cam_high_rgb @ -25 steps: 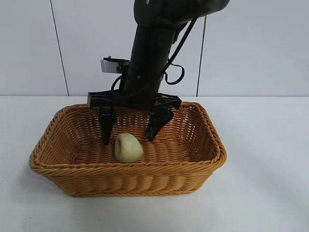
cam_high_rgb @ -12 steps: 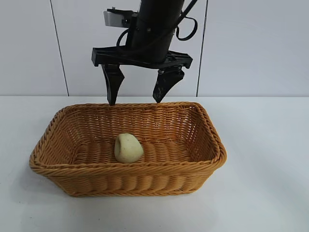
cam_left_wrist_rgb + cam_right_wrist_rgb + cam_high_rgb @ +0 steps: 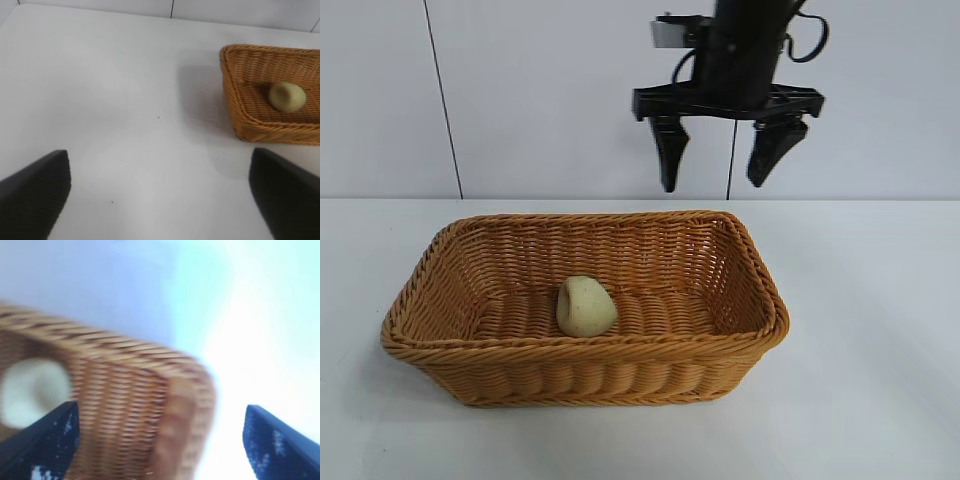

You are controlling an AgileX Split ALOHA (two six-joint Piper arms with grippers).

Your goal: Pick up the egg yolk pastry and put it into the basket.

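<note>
Exterior view: white bench [image 3: 880,330], pale panelled wall behind. The basket [image 3: 585,375] holds the pale, dented egg yolk pastry [image 3: 586,306] on its floor. Right end effector [image 3: 728,160] hangs above the basket's far right corner, fingers apart, empty.

Left wrist view: left end effector [image 3: 160,192] spread wide beside the basket.

Right wrist view: blurred basket rim, pastry inside.

The right wrist view smears the golden-brown woven wicker basket [image 3: 125,405] and the small pale yellow-green pastry lump [image 3: 32,392] (just a whitish blob). The exterior view's top edge cuts off the black right arm above its gripper [image 3: 728,165].
</note>
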